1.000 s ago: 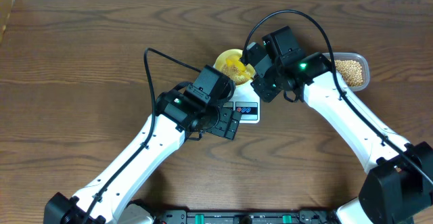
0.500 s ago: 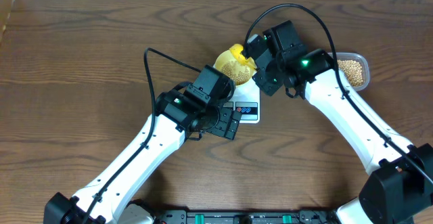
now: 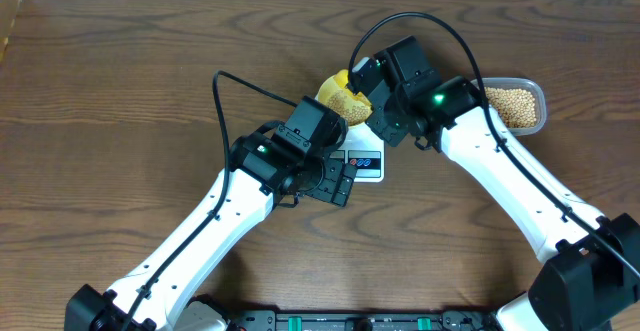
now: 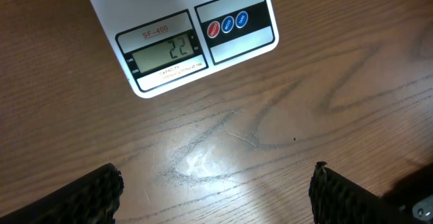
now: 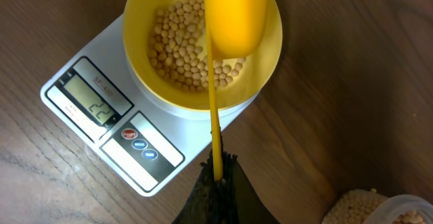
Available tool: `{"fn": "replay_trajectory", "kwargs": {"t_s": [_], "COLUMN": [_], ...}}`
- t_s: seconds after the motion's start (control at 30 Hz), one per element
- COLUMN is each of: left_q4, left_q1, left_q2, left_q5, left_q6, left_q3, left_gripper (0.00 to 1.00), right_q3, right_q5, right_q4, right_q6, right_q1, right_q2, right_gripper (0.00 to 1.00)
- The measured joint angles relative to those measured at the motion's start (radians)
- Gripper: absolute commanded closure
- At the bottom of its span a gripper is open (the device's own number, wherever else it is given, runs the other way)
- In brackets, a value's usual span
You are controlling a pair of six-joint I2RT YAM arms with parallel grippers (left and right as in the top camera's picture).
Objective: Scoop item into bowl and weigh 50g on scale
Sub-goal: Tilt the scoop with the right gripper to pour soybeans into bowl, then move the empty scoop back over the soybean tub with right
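**Scoop held over bowl on scale, display at 22**

Right gripper [image 5: 216,175], bottom centre of the right wrist view: jaws clamped tight on the thin handle of a yellow scoop [image 5: 235,14]. The handle runs straight up the frame. The scoop's cup sits at top centre, above the right half of the bowl [image 5: 139,61]. Cannot tell whether the cup touches the bowl's rim.

The bowl is pale yellow and round, and stands on the platform of the white scale [image 5: 101,48]. It covers most of the platform. The beans [image 5: 177,45], small, round and tan, lie in a loose layer on the bowl's floor, mostly left of the scoop.

The scale runs from the centre to the left of that view. Its display [image 4: 166,51] sits at the top of the left wrist view and reads 22. The red and blue buttons [image 4: 228,23] are just right of the display.

Left gripper [image 4: 216,197], bottom edge of the left wrist view: jaws spread wide and holding nothing. One dark finger [image 4: 95,193] is at lower left, its mate at lower right, with bare wooden table [image 4: 223,136] between them. The gripper is just below the scale's front edge and not touching it.

In the overhead view a clear tub [image 3: 515,106] with more beans sits at upper right, beside the right arm and apart from the scale.
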Motion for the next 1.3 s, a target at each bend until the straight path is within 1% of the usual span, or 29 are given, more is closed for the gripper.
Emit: {"fn": "replay_trajectory", "kwargs": {"t_s": [0.33,0.53,0.73,0.97,1.2,1.3], "left_q4": [0.000,0.000,0.000,0.000,0.000,0.000], "left_q1": [0.000,0.000,0.000,0.000,0.000,0.000], "left_q2": [0.000,0.000,0.000,0.000,0.000,0.000], "left_q5": [0.000,0.000,0.000,0.000,0.000,0.000], "left_q6": [0.000,0.000,0.000,0.000,0.000,0.000], "left_q3": [0.000,0.000,0.000,0.000,0.000,0.000], "left_gripper": [0.09,0.09,0.09,0.09,0.09,0.09], "right_q3": [0.000,0.007,0.076,0.190,0.201,0.201], "right_q5": [0.018,-0.016,-0.061,-0.027,0.077,0.101], "right_q4": [0.001,0.000,-0.031,-0.142,-0.323,-0.371], "right_q6": [-0.003,0.045,0.104,0.164,0.279,0.330], "right_q1": [0.003,-0.013,-0.067,-0.130,-0.196,-0.224], "right_q2": [0.000,0.000,0.000,-0.009,-0.028,-0.028], "right_gripper": [0.99,0.99,0.99,0.99,0.99,0.99]}}
